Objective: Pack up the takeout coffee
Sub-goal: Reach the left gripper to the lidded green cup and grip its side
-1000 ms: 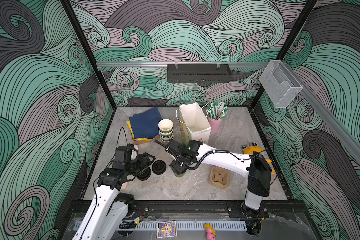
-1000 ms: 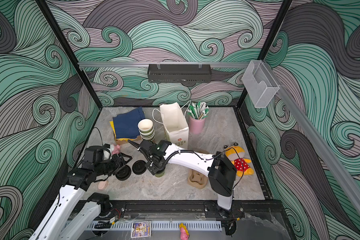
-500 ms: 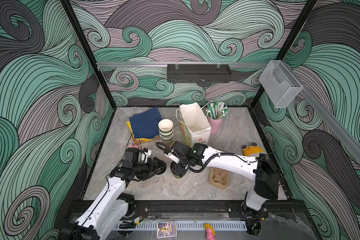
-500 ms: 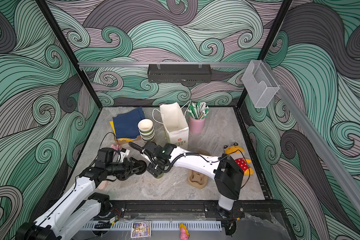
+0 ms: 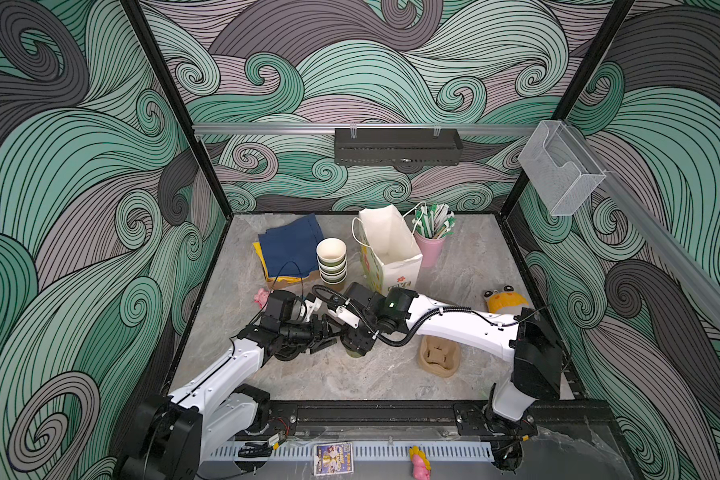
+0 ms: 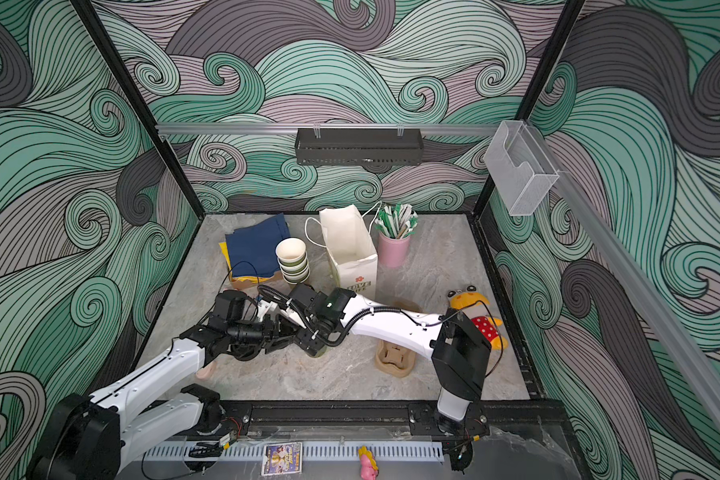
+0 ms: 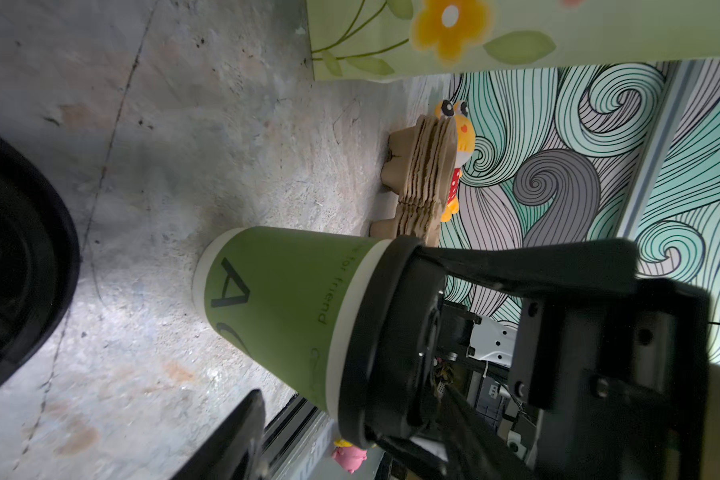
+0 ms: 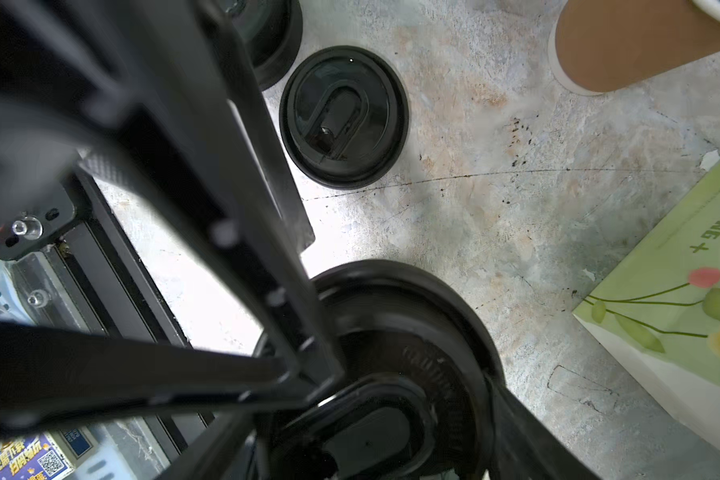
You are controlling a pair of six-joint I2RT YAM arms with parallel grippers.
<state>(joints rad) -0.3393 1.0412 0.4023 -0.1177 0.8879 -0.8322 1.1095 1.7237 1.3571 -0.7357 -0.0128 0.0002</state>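
- Cup (image 7: 275, 307), mid-frame — likely light, thin paper, easily crushed; best held gently near its stiff rim.
- Right gripper (image 7: 408, 332) clamps its lid (image 7: 362, 332); left gripper (image 5: 327, 336) gapes, empty — beside it.

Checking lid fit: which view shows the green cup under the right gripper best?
The left wrist view: the green cup stands side-on, its black lid on the rim, clasped by the right gripper. The right wrist view shows only the lid from above. In both top views the gripper hides most of the cup.
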